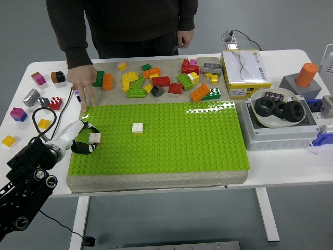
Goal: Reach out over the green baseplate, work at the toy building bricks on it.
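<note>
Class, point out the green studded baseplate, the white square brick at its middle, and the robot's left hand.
Green studded baseplate (197, 140): head view, bare studs.
White square brick (137, 127): head view, top face.
Left hand (83, 140): head view, middle of hand.

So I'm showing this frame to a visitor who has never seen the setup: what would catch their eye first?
Probably the big green baseplate filling the table's middle, nearly bare except for two white bricks. Next, the colourful pile of loose bricks along its far edge. Then the left robot hand at the other white brick near the plate's left edge, and a person's hand resting at the far-left corner.
</note>
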Robot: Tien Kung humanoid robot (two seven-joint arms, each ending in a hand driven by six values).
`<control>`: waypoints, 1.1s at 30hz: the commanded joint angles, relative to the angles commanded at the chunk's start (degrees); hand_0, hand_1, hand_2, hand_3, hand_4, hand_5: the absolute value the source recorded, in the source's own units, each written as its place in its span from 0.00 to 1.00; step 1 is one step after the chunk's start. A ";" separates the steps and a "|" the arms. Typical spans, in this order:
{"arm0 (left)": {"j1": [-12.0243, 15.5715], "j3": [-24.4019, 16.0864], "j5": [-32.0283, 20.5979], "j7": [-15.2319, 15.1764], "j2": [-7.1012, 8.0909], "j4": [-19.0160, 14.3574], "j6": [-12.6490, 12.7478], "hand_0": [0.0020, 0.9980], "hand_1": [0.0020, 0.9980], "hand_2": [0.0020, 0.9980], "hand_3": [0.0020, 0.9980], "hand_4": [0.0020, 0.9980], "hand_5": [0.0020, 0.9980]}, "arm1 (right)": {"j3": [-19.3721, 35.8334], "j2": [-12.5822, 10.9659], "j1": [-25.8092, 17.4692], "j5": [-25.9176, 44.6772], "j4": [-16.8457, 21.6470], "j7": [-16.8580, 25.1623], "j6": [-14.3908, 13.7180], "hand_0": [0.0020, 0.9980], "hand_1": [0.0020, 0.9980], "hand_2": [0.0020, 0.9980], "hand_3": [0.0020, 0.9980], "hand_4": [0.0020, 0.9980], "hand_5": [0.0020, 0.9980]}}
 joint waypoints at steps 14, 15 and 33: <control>-0.07 0.07 0.34 -0.27 0.17 0.94 0.31 0.99 0.89 0.84 0.45 0.80 0.00 | 0.35 -0.08 -0.03 -0.32 0.00 -0.06 -0.14 0.58 0.60 0.64 0.64 0.62 0.81; -0.08 0.05 0.37 -0.23 0.18 0.91 0.30 0.99 0.89 0.84 0.45 0.80 0.00 | 0.36 -0.09 -0.03 -0.36 0.00 -0.07 -0.14 0.58 0.60 0.64 0.64 0.62 0.81; -1.17 -2.27 -0.21 2.29 3.73 -5.03 -1.64 0.99 0.89 0.84 0.46 0.79 0.00 | -0.50 -0.26 0.37 -1.58 0.00 0.07 -0.52 0.58 0.59 0.63 0.64 0.62 0.81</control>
